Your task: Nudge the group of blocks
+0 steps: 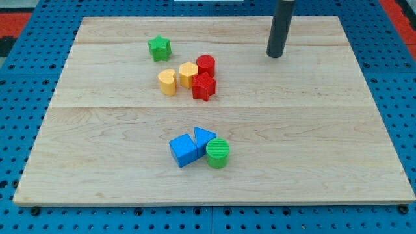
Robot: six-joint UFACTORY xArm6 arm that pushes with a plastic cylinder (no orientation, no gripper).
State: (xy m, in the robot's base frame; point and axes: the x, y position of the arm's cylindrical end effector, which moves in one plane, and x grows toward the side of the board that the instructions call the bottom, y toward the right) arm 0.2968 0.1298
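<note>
A pale wooden board [312, 143] lies on a blue perforated base [403, 97] and fills most of the view. The dark rod [282, 23] enters from the view's top edge, right of centre, and stands almost upright with a slight lean. The tip [275, 56] rests near the board's top edge. It has no jaws, holds nothing and touches no block; it stands well apart from every block, to the view's right of the upper cluster.

The upper cluster sits left of centre in the board's top half. It consists of a red cylinder [205, 64], a red star [203, 86], a yellow block [188, 75] and a second yellow block [167, 82], packed close together. A green star [158, 47] lies near, up and to the view's left, apart from the cluster.

The lower group sits near the board's bottom centre: a blue cube [182, 150], a blue triangular block [203, 138] and a green cylinder [218, 153], touching or nearly touching.
</note>
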